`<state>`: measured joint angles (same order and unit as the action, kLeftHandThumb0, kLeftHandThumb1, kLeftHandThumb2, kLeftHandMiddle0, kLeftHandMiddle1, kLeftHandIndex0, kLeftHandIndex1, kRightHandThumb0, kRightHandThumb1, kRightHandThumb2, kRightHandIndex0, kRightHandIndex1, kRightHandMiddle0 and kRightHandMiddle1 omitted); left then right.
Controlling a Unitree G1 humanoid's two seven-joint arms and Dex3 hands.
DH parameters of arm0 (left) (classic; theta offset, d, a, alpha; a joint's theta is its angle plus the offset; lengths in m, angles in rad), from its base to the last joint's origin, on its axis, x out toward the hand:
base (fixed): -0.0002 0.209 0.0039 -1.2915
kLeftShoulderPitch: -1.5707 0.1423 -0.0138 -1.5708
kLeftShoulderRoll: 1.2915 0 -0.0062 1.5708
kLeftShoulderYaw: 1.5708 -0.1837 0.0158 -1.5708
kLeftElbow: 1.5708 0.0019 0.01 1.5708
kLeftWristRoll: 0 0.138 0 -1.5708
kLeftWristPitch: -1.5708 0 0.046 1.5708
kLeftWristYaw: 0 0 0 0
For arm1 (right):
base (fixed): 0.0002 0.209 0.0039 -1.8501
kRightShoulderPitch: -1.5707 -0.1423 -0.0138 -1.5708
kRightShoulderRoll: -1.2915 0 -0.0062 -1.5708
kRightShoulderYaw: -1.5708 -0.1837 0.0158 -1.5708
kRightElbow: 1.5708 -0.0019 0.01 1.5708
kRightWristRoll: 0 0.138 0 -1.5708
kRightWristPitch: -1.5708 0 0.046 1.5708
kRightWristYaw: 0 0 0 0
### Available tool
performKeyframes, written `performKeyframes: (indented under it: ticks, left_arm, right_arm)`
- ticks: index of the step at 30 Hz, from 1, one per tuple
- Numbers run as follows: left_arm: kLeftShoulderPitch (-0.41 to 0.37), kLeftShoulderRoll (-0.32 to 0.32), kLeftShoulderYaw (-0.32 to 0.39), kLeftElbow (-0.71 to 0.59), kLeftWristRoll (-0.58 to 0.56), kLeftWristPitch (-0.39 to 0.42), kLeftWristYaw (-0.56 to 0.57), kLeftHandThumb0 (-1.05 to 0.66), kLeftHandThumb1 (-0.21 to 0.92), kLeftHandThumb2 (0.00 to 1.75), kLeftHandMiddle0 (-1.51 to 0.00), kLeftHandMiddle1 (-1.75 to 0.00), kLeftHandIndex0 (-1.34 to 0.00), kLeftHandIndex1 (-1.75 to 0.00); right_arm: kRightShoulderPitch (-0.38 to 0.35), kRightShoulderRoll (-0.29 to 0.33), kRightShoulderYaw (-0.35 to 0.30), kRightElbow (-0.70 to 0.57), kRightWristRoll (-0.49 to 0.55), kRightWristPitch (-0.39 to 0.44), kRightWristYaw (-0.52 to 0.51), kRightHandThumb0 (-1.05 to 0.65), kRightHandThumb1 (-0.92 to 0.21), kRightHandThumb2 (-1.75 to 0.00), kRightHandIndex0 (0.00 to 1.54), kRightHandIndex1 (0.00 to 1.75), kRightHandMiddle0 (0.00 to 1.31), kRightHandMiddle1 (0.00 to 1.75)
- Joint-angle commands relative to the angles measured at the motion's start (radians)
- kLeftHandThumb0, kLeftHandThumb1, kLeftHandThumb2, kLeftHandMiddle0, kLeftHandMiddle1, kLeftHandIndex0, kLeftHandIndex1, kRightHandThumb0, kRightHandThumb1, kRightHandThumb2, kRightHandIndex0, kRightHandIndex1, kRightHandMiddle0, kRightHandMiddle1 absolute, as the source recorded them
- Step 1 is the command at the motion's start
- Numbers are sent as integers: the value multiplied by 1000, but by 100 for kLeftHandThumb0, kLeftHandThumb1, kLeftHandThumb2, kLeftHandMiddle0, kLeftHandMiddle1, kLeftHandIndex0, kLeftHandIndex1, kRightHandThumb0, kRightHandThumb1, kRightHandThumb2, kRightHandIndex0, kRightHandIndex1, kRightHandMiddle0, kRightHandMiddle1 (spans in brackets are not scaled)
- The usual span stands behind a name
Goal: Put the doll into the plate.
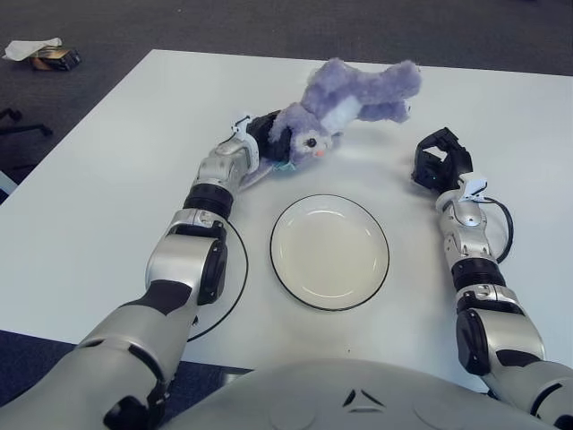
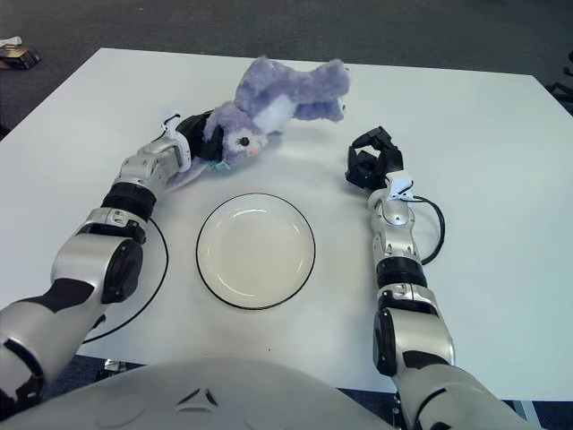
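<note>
**Item: soft doll in carry, plate not yet filled**

Doll. Plush animal, lavender-purple fur with a paler belly patch, dark eye and small pink snout. The head points toward the near edge of the desk; body and limbs trail off toward 1 o'clock. Position: at 12 o'clock from the plate, clear of its rim, and judged to be lifted off the surface, since the far limbs hang free with a shadow beneath. The fur looks loose and floppy, so the body should sag and swing about the grip point.

Left robot hand. At 11 o'clock from the plate, fingers closed on the doll at its head and neck. Gripping one end probably leaves the rest free to be lowered into the dish first.

Plate. Round, white, shallow, with a thin dark rim; nothing in it. It lies flat on the desk directly between the two arms, central to the robot, which suits a short inward carry.

Right robot hand. Shows at 2 o'clock from the plate, fingers curled, holding nothing. Idle, and kept well to the side, out of the carrying path.

Desk. White top.

Stage, as a judgement: transport underway, release not yet made. The next move calls for bringing the doll toward 6 o'clock, over the plate's centre.
</note>
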<state>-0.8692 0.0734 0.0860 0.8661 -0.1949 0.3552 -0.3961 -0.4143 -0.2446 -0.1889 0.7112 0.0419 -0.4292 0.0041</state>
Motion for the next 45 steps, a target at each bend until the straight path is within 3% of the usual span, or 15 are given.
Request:
performKeyframes:
  ticks: [1, 7, 14, 18, 26, 30, 31, 33, 36, 45]
  left_arm:
    - [9, -15, 1, 22, -15, 122, -3, 0, 2, 158, -91, -153, -61, -175]
    - [-34, -27, 35, 49, -49, 237, 22, 0, 3, 158, -92, -152, -60, -175]
    - [-76, -38, 71, 110, -75, 292, 44, 0, 5, 157, -89, -155, -58, -175]
    - [-93, -48, 80, 139, -70, 295, 74, 0, 5, 157, -88, -158, -57, -175]
    - [-102, -62, 88, 166, -63, 271, 106, 0, 5, 157, -87, -159, -57, -175]
    - [-108, -67, 89, 188, -61, 254, 101, 0, 5, 158, -89, -158, -58, -175]
    - [-110, -67, 89, 192, -61, 251, 100, 0, 4, 158, -89, -157, -58, -175]
    - [-114, -68, 91, 202, -62, 247, 96, 0, 4, 158, -90, -157, -58, -175]
    - [-136, -73, 100, 231, -71, 254, 85, 0, 2, 160, -92, -155, -60, -175]
    - [-166, -71, 120, 281, -79, 242, 55, 0, -4, 165, -97, -153, -64, -175]
  right_arm:
    - [72, -12, 17, 2, -57, -32, -35, -41, -56, -101, 88, 175, 43, 175]
    - [95, -54, 60, -45, -200, -67, -150, -40, -59, -97, 86, 175, 41, 175]
    - [110, -103, 115, -64, -390, -82, -333, -40, -63, -92, 83, 175, 38, 175]
    - [110, -144, 161, -50, -531, -114, -495, -39, -65, -90, 81, 175, 37, 175]
    - [83, -201, 241, 17, -706, -194, -778, -39, -65, -89, 76, 175, 36, 175]
    - [39, -244, 304, 68, -822, -222, -966, -39, -64, -91, 60, 173, 37, 175]
    - [29, -251, 318, 80, -842, -225, -1001, -25, -58, -94, 60, 160, 38, 175]
    - [7, -264, 348, 105, -883, -220, -1070, -13, -54, -97, 60, 149, 39, 175]
    - [-40, -292, 412, 146, -976, -179, -1197, -5, -57, -91, 55, 143, 36, 175]
    - [-113, -323, 526, 243, -1052, -116, -1330, -1, -72, -72, 41, 143, 29, 175]
